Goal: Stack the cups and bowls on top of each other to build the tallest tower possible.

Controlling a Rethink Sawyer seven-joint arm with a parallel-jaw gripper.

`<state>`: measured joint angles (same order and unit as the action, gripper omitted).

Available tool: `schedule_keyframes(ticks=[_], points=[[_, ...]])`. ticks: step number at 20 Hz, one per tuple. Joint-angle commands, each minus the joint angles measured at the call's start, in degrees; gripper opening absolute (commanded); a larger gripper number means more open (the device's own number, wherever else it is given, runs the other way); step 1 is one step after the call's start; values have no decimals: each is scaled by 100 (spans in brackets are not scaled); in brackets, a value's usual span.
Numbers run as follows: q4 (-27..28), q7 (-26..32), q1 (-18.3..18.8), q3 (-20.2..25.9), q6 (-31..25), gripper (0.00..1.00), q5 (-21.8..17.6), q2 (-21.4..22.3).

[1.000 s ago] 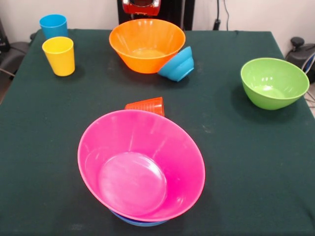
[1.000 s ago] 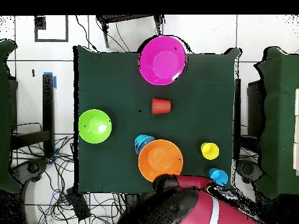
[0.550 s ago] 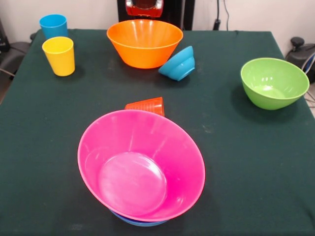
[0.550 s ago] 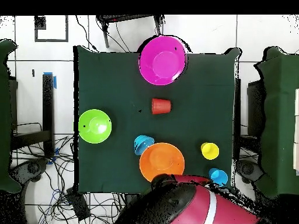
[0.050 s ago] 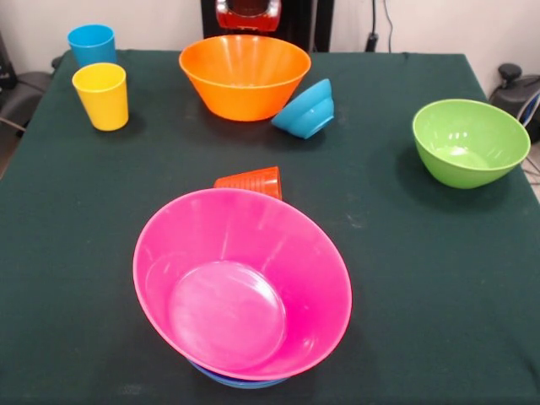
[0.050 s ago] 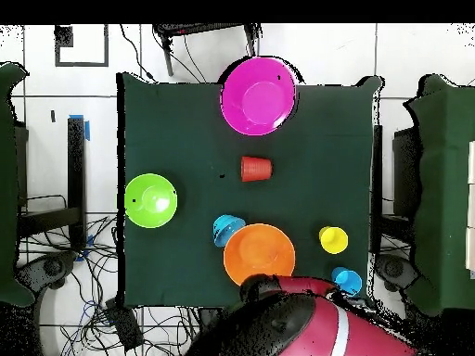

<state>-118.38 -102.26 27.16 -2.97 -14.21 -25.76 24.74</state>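
Gripper state can't be told: only a red-and-black part of the arm (image 5: 245,13) shows at the counter's (image 5: 405,253) far edge, just behind the large orange bowl (image 5: 245,74). A small blue bowl (image 5: 305,110) lies tipped on its side, touching the orange bowl's right side. Tower (image 5: 243,283) stands at the near edge w/ the pink bowl on top and a blue rim (image 5: 240,381) peeking out beneath. Orange-red ribbed cup (image 5: 251,181) lies on its side just behind it. Green bowl (image 5: 469,142) sits far right; yellow cup (image 5: 101,95) and sky-blue cup (image 5: 91,44) stand upright, far left.
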Motion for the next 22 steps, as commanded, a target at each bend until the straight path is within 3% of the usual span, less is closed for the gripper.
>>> schedule_keyframes(ticks=[1,8,18,22], points=[[1037,-465,47,815,-255,100,503,167],[1120,-280,44,962,-930,100,681,547],[1029,-415,30,1003,-1108,100,889,755],[1036,-635,-175,851,-777,100,876,675]])
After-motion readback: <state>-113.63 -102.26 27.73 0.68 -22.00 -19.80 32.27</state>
